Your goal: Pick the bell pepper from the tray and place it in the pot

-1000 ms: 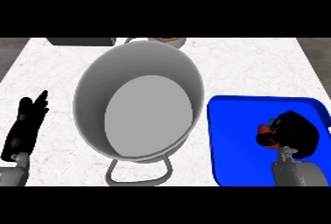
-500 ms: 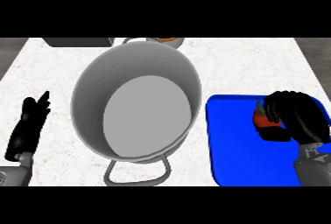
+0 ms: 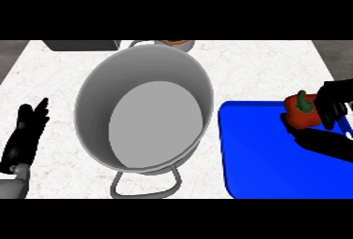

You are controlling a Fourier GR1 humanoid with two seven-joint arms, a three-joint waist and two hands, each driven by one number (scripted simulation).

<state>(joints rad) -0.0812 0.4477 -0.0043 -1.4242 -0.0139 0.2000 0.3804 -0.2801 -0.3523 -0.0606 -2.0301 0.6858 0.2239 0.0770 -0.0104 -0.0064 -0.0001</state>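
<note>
The bell pepper (image 3: 301, 113) has been raised off the tray (image 3: 262, 151) beneath the right hand (image 3: 338, 96), which is curled round it. It is held high, seemingly so the pot (image 3: 103, 93), well to the left, can be cleared.

Bright even light, dark shadow on blue tray (image 3: 262, 158)

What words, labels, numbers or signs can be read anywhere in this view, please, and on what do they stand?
None: no text, label, number or sign shows anywhere in the head view.
The pot, the blue tray, the bell pepper held in the right hand, the left hand and the marbled counter are all unmarked.
</note>
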